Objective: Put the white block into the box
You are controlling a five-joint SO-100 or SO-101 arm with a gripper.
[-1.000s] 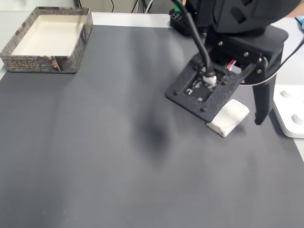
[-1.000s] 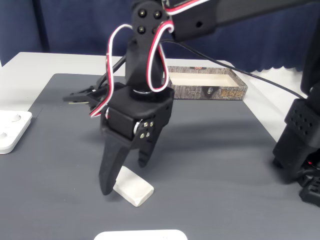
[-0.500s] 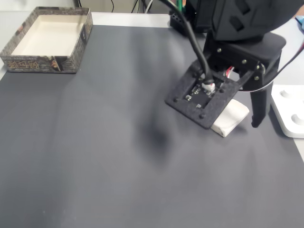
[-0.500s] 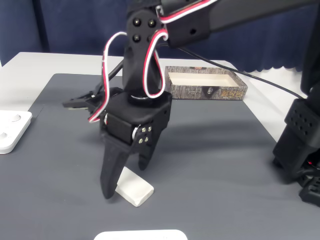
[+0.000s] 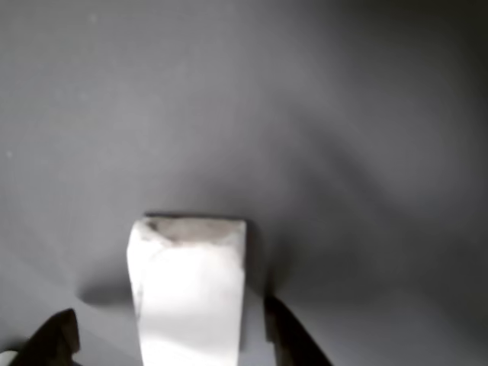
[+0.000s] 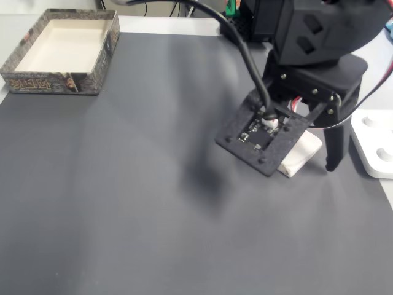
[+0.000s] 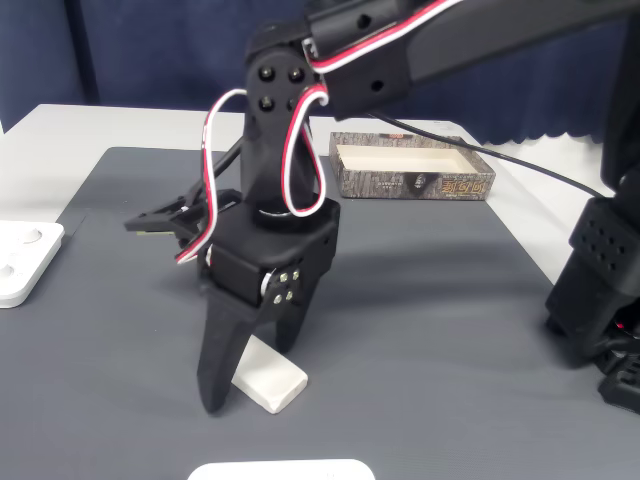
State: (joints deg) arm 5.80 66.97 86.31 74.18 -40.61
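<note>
Grey matting is filling the background of the other view, where one white block (image 5: 189, 293) is lying lengthwise toward the lens, its near end running off the bottom edge. Two dark fingertips (image 5: 293, 335) are poking up at the bottom, one on each side of the block with grey mat showing between each tip and the block, so the gripper (image 5: 175, 339) is standing spread around it and not pinching it; the tips are largely cut off.

Looking down in a fixed view, one dark mat (image 6: 123, 184) is covering the table and one box (image 6: 61, 83) is sitting at the far left corner, its cream inside holding nothing. The white block (image 6: 301, 153) is lying well apart from it at the right, partly hidden under the arm's square black plate. One black finger (image 6: 334, 144) is reaching down just right of the block. A white device (image 6: 374, 144) is being clipped by the right edge.

From the opposite side in a fixed view, the gripper (image 7: 250, 375) is pointing downward with its jaws apart, straddling the block (image 7: 268, 375), which is lying flat on the mat (image 7: 430, 340). The box (image 7: 415, 183) is sitting behind the arm, partly screened by it. One white device (image 7: 25, 260) is being cut by the left edge, and another white shape (image 7: 280, 470) is barely showing at the bottom.
</note>
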